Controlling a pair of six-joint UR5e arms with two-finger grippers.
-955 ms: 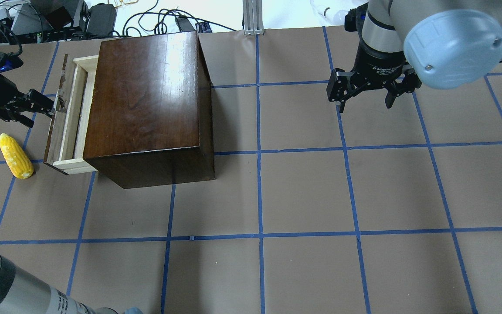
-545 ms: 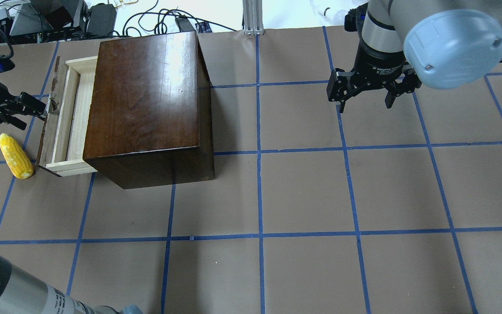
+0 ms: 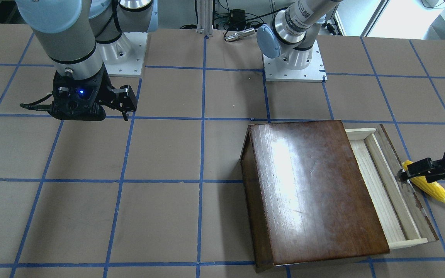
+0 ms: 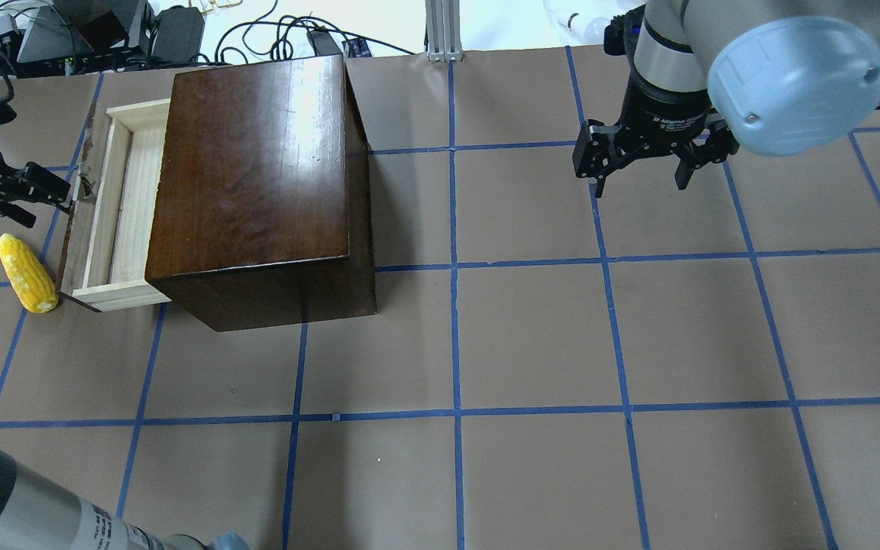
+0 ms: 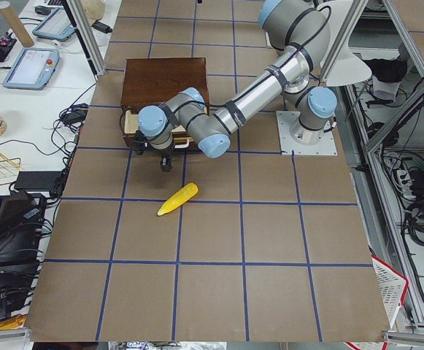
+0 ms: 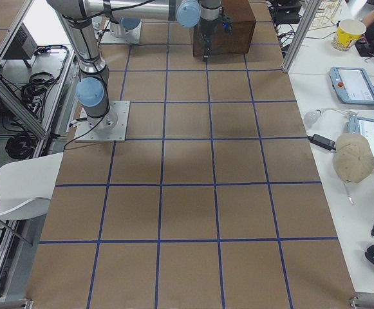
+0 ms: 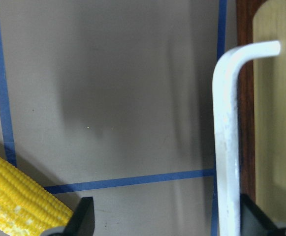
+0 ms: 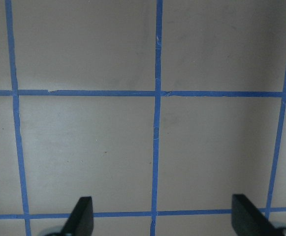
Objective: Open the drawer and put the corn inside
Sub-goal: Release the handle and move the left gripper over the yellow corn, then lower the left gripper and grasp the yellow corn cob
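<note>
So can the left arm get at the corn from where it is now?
Probably yes. The corn lies uncovered on the table close beside the left gripper, whose jaws stand open at the handle of the drawer. Nothing stands between them, though the drawer front is close to the cob.

Desk (image 4: 532, 336) layout, robot's left end.
Drawer (image 4: 100, 214) projects from cabinet's (image 4: 257, 176) left side. Corn (image 4: 27, 273) lies on desk just left of drawer front, by its near corner. Left claw (image 4: 50, 206) sits beyond corn, at drawer front.
</note>
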